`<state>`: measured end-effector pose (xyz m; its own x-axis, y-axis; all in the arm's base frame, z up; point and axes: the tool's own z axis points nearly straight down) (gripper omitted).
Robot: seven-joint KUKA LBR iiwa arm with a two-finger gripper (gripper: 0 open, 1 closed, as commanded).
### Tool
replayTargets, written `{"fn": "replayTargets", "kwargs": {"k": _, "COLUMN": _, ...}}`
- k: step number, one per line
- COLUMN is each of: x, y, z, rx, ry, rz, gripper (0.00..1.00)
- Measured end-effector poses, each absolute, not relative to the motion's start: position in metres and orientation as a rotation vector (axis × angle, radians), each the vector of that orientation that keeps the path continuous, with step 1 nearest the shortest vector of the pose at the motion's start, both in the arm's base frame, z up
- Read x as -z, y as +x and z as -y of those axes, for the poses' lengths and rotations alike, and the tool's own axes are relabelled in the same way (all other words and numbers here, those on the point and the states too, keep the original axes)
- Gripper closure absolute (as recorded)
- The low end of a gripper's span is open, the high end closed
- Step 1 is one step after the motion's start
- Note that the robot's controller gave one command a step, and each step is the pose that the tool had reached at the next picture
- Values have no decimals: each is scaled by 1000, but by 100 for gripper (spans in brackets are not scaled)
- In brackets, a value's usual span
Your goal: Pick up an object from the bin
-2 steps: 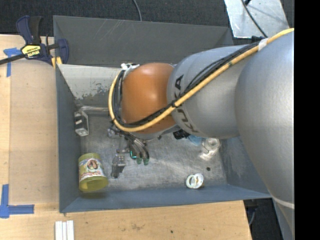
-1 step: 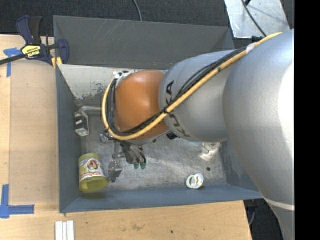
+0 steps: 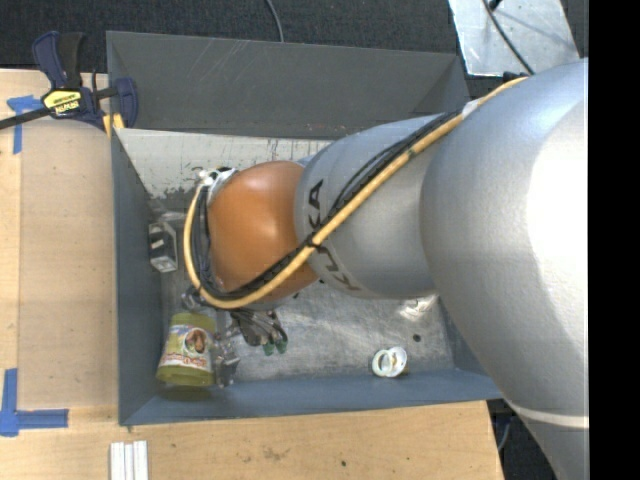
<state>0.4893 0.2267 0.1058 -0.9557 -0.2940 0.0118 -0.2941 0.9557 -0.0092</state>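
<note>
At bin's (image 3: 133, 288) lower left corner lies a small round green can (image 3: 187, 354), paper-labelled. The claw (image 3: 236, 346) hangs just beside it; how open, I cannot tell.

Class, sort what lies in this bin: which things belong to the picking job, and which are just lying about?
Job in hand: gripper, low in the bin, front left; green-and-yellow labelled tin, nearest it, the likely pick.
Lying about: white round cap by the front wall; grey metal piece by the left wall.
</note>
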Motion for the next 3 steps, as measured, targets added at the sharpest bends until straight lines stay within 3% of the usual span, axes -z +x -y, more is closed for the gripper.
{"fn": "replayTargets", "kwargs": {"k": 1, "x": -105, "y": 491, "z": -236, "rx": -14, "ry": 639, "rz": 3069, "gripper": 0}}
{"fn": "replayTargets", "kwargs": {"k": 2, "x": -103, "y": 503, "z": -241, "rx": -11, "ry": 1033, "rz": 2966, "gripper": 100}}
{"fn": "replayTargets", "kwargs": {"k": 3, "x": -103, "y": 503, "z": -241, "rx": -11, "ry": 1032, "rz": 2966, "gripper": 100}}
